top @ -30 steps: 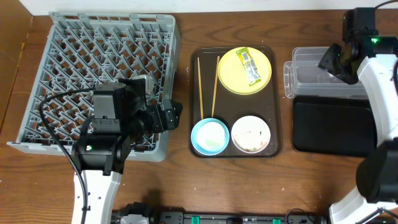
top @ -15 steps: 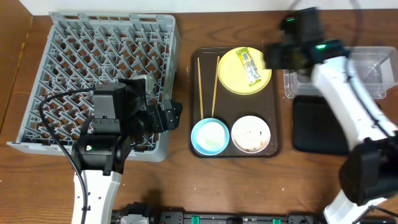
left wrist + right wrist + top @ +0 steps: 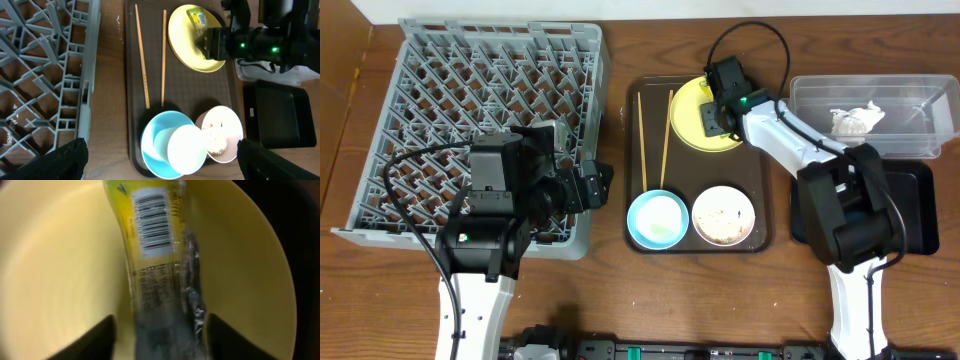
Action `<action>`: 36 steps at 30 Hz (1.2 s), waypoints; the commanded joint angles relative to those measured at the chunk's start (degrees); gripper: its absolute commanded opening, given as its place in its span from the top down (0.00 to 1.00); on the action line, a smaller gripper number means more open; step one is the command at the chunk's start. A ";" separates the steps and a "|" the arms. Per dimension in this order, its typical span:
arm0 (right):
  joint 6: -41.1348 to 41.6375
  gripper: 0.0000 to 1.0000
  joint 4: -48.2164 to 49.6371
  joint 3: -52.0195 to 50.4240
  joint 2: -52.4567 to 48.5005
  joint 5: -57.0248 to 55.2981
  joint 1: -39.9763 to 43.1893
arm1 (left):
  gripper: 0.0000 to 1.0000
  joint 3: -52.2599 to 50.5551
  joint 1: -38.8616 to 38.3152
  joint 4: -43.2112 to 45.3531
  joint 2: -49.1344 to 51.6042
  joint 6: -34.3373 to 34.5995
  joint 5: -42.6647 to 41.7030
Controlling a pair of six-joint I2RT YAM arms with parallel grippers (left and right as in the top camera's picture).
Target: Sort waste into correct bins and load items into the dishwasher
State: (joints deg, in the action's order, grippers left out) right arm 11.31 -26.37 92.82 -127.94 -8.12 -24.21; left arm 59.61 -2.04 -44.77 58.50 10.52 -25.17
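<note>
My right gripper (image 3: 718,108) (image 3: 162,345) is open, low over the round yellow plate (image 3: 688,118) (image 3: 55,270), its fingers on either side of the yellow-green snack wrapper (image 3: 155,240) (image 3: 197,17). The crumpled white tissue (image 3: 855,120) lies in the clear tub (image 3: 910,100). The black tray (image 3: 910,210) sits in front of the tub. Two chopsticks (image 3: 642,140) (image 3: 141,55), a light blue bowl (image 3: 645,225) (image 3: 155,145) holding a white cup (image 3: 186,149), and a white bowl (image 3: 723,215) with rice scraps (image 3: 215,140) are near the plate. My left gripper (image 3: 595,185) (image 3: 160,165) is open and empty.
The plate, bowls and chopsticks all rest on a dark brown serving tray (image 3: 700,170). The grey dish rack (image 3: 490,90) (image 3: 45,75) stands at the left, with my left arm over its front right corner. The right arm's cable loops above the plate.
My right arm has swung left from over the clear tub to the yellow plate. The tissue now lies in the tub. The left arm has not moved.
</note>
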 commanded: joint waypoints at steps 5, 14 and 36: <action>0.76 0.99 -1.16 0.17 0.39 -0.13 1.95 | 0.04 1.22 -0.17 0.00 -0.09 0.09 -0.33; 8.37 0.99 -8.90 0.17 14.16 9.49 7.02 | 0.04 1.22 -0.17 0.00 -0.09 0.09 -0.33; 36.20 0.54 -27.19 0.15 20.59 5.01 30.29 | 0.04 1.22 -0.17 0.00 -0.09 0.09 -0.33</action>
State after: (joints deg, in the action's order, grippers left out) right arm 43.13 -54.33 93.12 -106.89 -4.54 6.04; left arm 59.61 -2.04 -44.77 58.50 10.52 -25.17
